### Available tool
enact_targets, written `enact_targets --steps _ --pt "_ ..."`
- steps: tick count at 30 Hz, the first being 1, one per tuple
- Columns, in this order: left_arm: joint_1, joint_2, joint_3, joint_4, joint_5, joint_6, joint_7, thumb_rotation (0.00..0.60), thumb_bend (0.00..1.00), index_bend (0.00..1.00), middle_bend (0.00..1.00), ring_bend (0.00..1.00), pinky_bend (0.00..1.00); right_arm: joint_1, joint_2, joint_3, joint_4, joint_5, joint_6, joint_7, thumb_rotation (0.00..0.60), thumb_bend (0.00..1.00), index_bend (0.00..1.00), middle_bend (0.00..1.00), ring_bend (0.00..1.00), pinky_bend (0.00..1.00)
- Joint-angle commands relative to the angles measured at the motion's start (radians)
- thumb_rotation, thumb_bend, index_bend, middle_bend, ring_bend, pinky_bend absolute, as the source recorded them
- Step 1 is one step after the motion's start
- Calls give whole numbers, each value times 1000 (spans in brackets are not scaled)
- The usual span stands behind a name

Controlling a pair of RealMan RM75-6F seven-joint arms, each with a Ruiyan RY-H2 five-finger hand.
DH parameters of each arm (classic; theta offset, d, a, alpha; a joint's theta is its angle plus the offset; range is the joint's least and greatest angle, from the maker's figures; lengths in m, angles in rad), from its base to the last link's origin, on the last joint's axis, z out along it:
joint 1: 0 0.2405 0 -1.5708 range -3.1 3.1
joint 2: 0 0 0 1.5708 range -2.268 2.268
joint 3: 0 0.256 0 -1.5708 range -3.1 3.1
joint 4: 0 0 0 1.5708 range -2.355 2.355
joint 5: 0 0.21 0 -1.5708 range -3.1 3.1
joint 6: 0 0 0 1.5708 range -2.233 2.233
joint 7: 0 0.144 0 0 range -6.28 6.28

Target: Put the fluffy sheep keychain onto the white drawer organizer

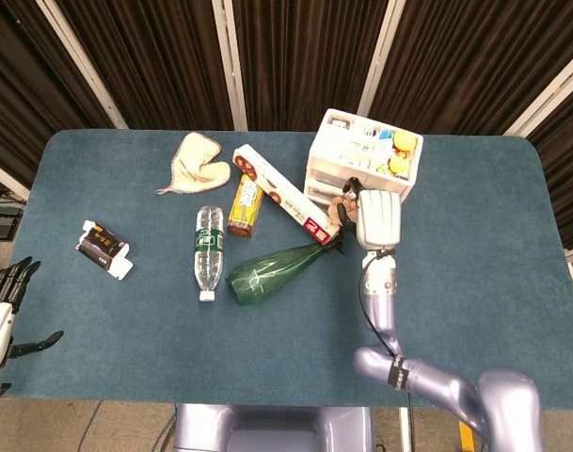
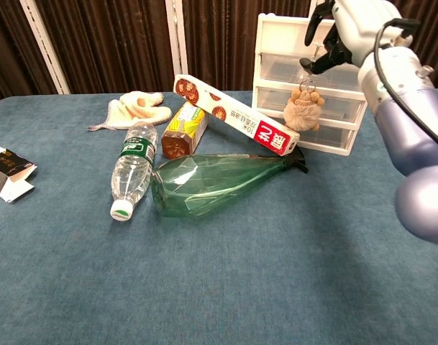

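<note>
The fluffy sheep keychain [image 2: 303, 110] is a tan plush on a metal ring. It hangs in front of the white drawer organizer [image 2: 283, 79], level with the middle drawer. My right hand [image 2: 346, 30] has let go of its ring and is just above it, near the organizer's top edge. From the head view the right hand [image 1: 377, 217] covers most of the keychain [image 1: 343, 205], just in front of the organizer [image 1: 342, 155]. My left hand [image 1: 2, 311] hangs off the table's left front corner, fingers spread, holding nothing.
A long red-and-white box [image 2: 236, 115] leans against the organizer's left side. Below it lies a green glass bottle [image 2: 219, 181]. A water bottle [image 2: 131, 167], a tea carton [image 2: 185, 128], a cloth [image 2: 136, 107] and a small packet [image 2: 6, 172] lie further left.
</note>
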Motion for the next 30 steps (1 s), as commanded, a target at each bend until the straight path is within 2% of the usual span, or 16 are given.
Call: enact_targets --steps 1,5,8,9,10,11,12,13,14,15,17,19,22,25,30 --pt "2 2 3 0 7 5 -5 600 76 0 0 0 0 -87 64 -72 -129 -58 69 4 600 259 509 1000 998 880" --pt "5 6 7 1 20 12 -10 600 78 0 0 0 0 -168 148 -149 -244 -122 121 4 600 256 496 1000 957 830" --pt "8 7 11 2 28 17 -10 600 79 0 0 0 0 -239 237 -219 -342 -168 150 -2 600 251 471 977 863 761" --pt "8 7 12 2 31 20 -10 600 79 0 0 0 0 -260 267 -240 -372 -180 156 -5 600 250 460 955 654 731" --pt "9 7 12 2 33 22 -9 600 79 0 0 0 0 -276 287 -256 -391 -188 160 -7 600 248 447 929 400 703" --pt "10 6 12 3 36 25 -6 600 77 0 0 0 0 -297 317 -278 -418 -203 168 -6 600 246 438 911 314 685" --pt "11 6 12 4 38 28 -3 600 76 0 0 0 0 -320 348 -303 -443 -219 176 -5 600 244 423 880 357 657" --pt "12 4 13 5 40 31 0 600 76 0 0 0 0 -340 377 -324 -464 -235 184 1 600 241 401 839 547 627" --pt "13 3 13 7 43 34 3 600 77 0 0 0 0 -363 407 -347 -484 -249 193 11 600 238 384 804 664 602" --pt "13 3 13 8 45 36 4 600 77 0 0 0 0 -376 424 -361 -496 -260 198 19 600 231 350 739 678 562" --pt "15 1 15 13 48 41 14 600 77 0 0 0 0 -418 477 -409 -522 -289 209 40 600 216 282 613 548 501" --pt "17 -1 18 16 52 43 26 600 75 0 0 0 0 -455 531 -458 -548 -313 208 65 600 193 192 453 359 410" --pt "21 -4 22 17 55 46 50 600 79 0 0 0 0 -503 599 -517 -576 -330 200 84 600 151 60 199 72 209" --pt "23 -8 23 22 60 53 70 600 79 0 0 0 0 -540 647 -556 -588 -337 191 97 600 115 2 35 0 67" --pt "25 -19 16 38 47 58 98 600 76 0 0 0 0 -589 695 -584 -596 -351 195 121 600 92 0 0 0 0"
